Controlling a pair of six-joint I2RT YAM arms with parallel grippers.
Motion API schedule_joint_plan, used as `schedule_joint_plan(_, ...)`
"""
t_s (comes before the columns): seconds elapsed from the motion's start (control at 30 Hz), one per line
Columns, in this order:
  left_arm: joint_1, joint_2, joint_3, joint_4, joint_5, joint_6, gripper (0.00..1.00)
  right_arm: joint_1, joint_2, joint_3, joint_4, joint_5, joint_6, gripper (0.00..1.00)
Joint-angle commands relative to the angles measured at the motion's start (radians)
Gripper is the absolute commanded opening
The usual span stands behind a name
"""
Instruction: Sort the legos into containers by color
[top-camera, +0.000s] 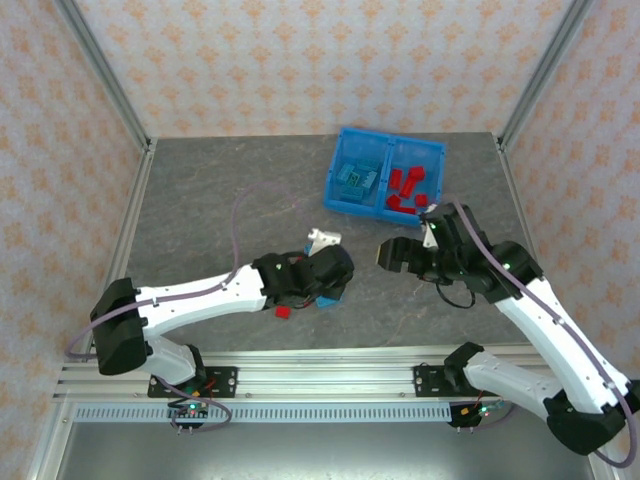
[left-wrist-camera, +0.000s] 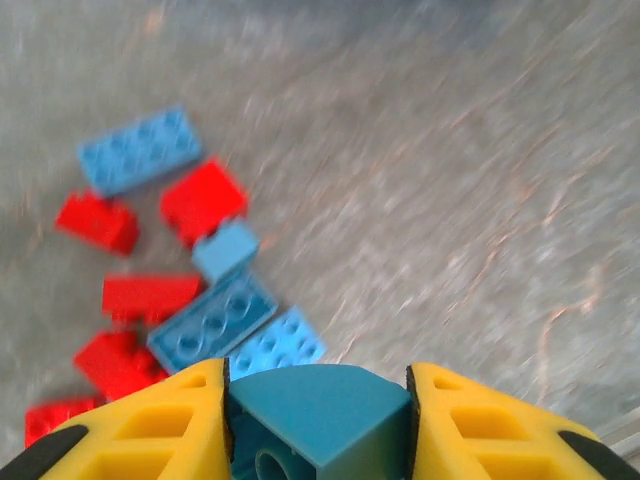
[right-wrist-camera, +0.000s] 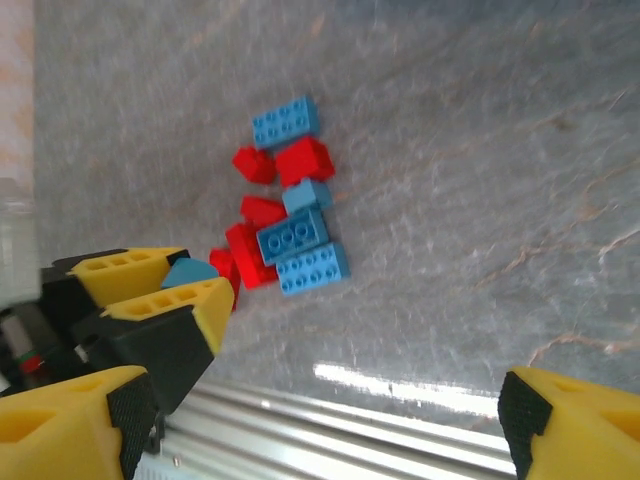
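Blue lego (left-wrist-camera: 320, 420), seemingly wedge-shaped, clamped in left gripper (left-wrist-camera: 316, 385).

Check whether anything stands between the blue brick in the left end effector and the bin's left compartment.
Nothing visible does. Only bare table lies between the brick, gripped by the left end effector, and that compartment. The open right end effector hangs beside this path.

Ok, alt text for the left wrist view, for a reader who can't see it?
The left pincer clamps a teal-blue plastic brick with a curved top between its yellow fingers. Beyond it, slightly blurred, a loose cluster of small red and light blue studded plastic bricks lies on the grey marbled table.
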Motion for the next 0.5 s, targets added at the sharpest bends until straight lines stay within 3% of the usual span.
schedule_joint_plan(0.0,0.034,0.112,0.140,0.038,-0.103,0.142,0.35,0.004,-0.079,0.025,0.031,0.165,0.071,0.90)
schedule_joint_plan(0.13,0.102,0.267,0.320,0.115,-0.117,0.250,0.35,0.004,-0.163,0.016,0.035,0.228,0.102,0.91)
schedule_joint_plan(0.33,0.229,0.588,0.668,0.159,-0.229,0.384,0.35,0.004,-0.226,0.014,0.006,0.246,0.123,0.92)
schedule_joint_plan(0.47,0.301,0.838,0.990,0.071,-0.221,0.430,0.35,0.004,-0.235,0.025,-0.024,0.248,0.120,0.92)
